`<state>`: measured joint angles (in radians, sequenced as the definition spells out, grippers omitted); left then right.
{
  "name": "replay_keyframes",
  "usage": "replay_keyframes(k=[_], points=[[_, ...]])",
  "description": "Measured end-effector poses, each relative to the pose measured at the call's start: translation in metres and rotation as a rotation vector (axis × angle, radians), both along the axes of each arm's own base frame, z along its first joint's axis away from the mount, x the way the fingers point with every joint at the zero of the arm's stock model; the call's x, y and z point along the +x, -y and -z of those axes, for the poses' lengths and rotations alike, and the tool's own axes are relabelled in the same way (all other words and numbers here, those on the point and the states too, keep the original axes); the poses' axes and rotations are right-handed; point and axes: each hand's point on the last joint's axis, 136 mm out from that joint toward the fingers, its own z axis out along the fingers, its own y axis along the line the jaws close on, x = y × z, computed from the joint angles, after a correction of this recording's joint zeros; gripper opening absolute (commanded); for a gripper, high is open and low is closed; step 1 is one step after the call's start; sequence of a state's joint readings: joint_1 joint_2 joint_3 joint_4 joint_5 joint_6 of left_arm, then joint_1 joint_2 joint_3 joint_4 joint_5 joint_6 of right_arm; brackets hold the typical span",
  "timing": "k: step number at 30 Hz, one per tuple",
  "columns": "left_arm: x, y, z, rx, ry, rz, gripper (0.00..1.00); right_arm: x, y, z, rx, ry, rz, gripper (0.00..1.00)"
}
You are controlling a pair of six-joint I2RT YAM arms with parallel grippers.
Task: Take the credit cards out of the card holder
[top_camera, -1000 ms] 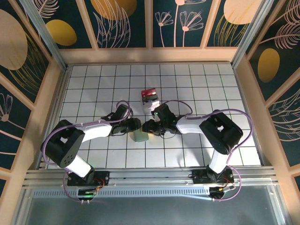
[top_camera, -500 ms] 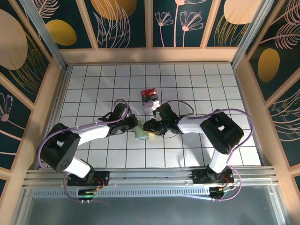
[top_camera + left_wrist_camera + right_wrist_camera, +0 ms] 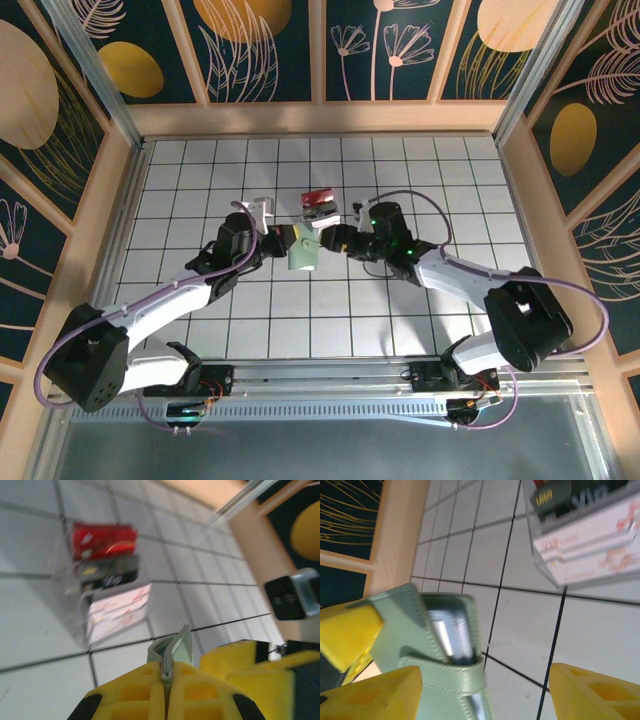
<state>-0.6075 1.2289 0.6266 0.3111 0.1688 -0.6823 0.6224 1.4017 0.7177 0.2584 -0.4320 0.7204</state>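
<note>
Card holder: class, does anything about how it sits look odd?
Yes. The card holder isn't lying flat: the left gripper pinches its edge, so it sits tilted, with the right gripper open next to it.

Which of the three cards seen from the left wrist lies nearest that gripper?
The white-pink card, closest to the left gripper; the dark card and the red card lie beyond it.

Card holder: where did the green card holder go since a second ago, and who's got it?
The left gripper closed on the card holder and carried it away from the arm bases, up beside the clear box of cards. The right gripper followed and opened its jaws wider; the holder sits between them, not squeezed. The box stayed put.
</note>
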Motion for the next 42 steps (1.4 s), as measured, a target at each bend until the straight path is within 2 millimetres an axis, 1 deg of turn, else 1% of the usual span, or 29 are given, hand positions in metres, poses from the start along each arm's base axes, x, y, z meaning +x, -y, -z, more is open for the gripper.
replay_keyframes(k=[3, 6, 11, 13, 15, 18, 19, 23, 24, 26, 28, 30, 33, 35, 37, 39, 42], points=[[-0.003, 0.008, -0.025, -0.035, 0.094, 0.063, 0.0, 0.003, 0.004, -0.024, 0.025, 0.093, -0.019, 0.7], [-0.007, 0.016, -0.041, -0.047, 0.152, 0.128, 0.0, 0.002, -0.002, -0.044, 0.055, 0.163, -0.065, 0.69], [-0.009, 0.025, -0.065, -0.072, 0.222, 0.187, 0.0, -0.001, -0.011, -0.066, 0.106, 0.228, -0.128, 0.65], [-0.009, 0.026, -0.07, -0.083, 0.239, 0.193, 0.0, -0.002, -0.014, -0.072, 0.124, 0.244, -0.146, 0.6], [-0.01, 0.027, -0.072, -0.093, 0.245, 0.2, 0.0, -0.004, -0.016, -0.075, 0.138, 0.252, -0.161, 0.53], [-0.009, 0.029, -0.074, -0.11, 0.245, 0.203, 0.0, -0.005, -0.017, -0.081, 0.156, 0.268, -0.176, 0.37], [-0.007, 0.028, -0.073, -0.113, 0.241, 0.198, 0.02, -0.005, -0.017, -0.082, 0.16, 0.273, -0.178, 0.32], [-0.003, 0.025, -0.071, -0.113, 0.229, 0.174, 0.31, -0.007, -0.019, -0.088, 0.18, 0.289, -0.197, 0.13], [-0.002, 0.025, -0.071, -0.117, 0.224, 0.166, 0.37, -0.008, -0.019, -0.09, 0.183, 0.293, -0.197, 0.1], [-0.001, 0.025, -0.075, -0.125, 0.236, 0.163, 0.51, -0.006, -0.018, -0.091, 0.185, 0.3, -0.191, 0.08], [-0.001, 0.024, -0.078, -0.133, 0.244, 0.16, 0.61, -0.003, -0.015, -0.091, 0.185, 0.297, -0.181, 0.08], [0.0, 0.021, -0.082, -0.142, 0.248, 0.152, 0.67, 0.0, -0.012, -0.092, 0.184, 0.302, -0.172, 0.08], [0.005, 0.01, -0.089, -0.169, 0.267, 0.133, 0.72, 0.007, -0.003, -0.097, 0.188, 0.317, -0.15, 0.09], [0.009, 0.001, -0.088, -0.185, 0.271, 0.13, 0.75, 0.014, 0.006, -0.103, 0.199, 0.336, -0.135, 0.09], [0.01, -0.003, -0.085, -0.191, 0.263, 0.132, 0.79, 0.02, 0.013, -0.107, 0.204, 0.351, -0.117, 0.09], [0.005, 0.002, -0.084, -0.21, 0.256, 0.177, 0.85, 0.02, 0.015, -0.11, 0.211, 0.352, -0.129, 0.09], [-0.002, 0.014, -0.081, -0.239, 0.243, 0.267, 0.91, 0.019, 0.012, -0.127, 0.237, 0.378, -0.165, 0.09]])
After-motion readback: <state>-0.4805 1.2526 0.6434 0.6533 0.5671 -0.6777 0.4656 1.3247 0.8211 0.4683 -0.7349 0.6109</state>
